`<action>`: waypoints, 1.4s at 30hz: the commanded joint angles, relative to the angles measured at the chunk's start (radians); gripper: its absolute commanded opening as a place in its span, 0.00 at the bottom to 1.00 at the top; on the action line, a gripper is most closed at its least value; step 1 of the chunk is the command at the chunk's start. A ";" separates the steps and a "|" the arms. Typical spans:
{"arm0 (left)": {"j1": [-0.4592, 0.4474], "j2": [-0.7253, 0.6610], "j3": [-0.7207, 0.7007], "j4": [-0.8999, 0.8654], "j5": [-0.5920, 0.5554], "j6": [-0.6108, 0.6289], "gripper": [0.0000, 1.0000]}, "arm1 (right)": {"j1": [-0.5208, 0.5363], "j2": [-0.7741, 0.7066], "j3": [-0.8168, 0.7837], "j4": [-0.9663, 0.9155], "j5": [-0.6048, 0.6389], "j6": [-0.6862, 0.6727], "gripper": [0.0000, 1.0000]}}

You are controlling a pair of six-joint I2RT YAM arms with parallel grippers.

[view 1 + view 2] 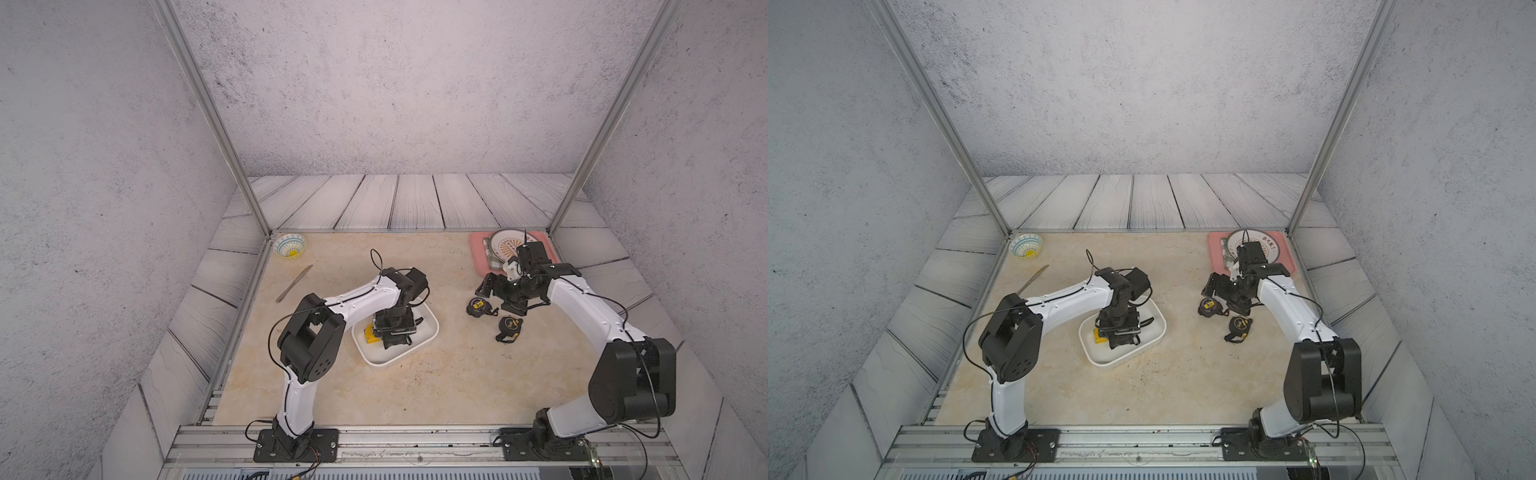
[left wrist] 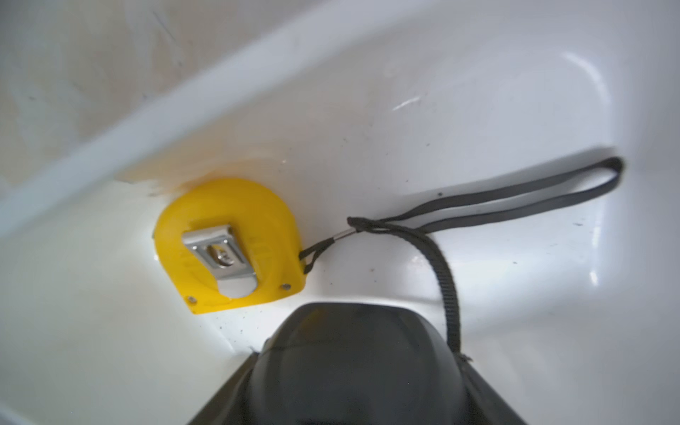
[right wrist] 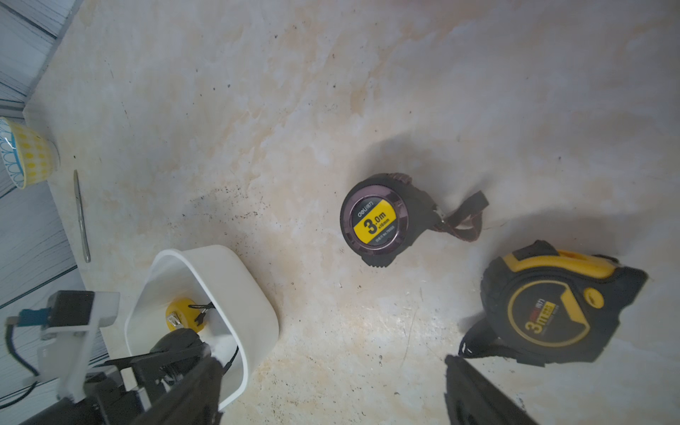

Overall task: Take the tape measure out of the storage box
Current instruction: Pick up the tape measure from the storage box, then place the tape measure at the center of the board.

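Observation:
The white storage box sits mid-table. Inside it a yellow tape measure lies clip side up against the wall. My left gripper reaches straight down into the box. Its jaws are closed on a black tape measure whose strap trails across the box floor. My right gripper hangs open over bare table, right of the box. Two more tape measures lie there: a round black one and a black-and-yellow one.
A blue-patterned bowl stands at the back left corner with a butter knife lying beside it. A pink tray holding a plate is at the back right, just behind my right wrist.

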 commanded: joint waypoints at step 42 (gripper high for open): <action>0.262 -0.246 0.007 1.126 0.740 -0.221 0.00 | 0.003 -0.163 0.015 0.385 -0.404 0.282 0.95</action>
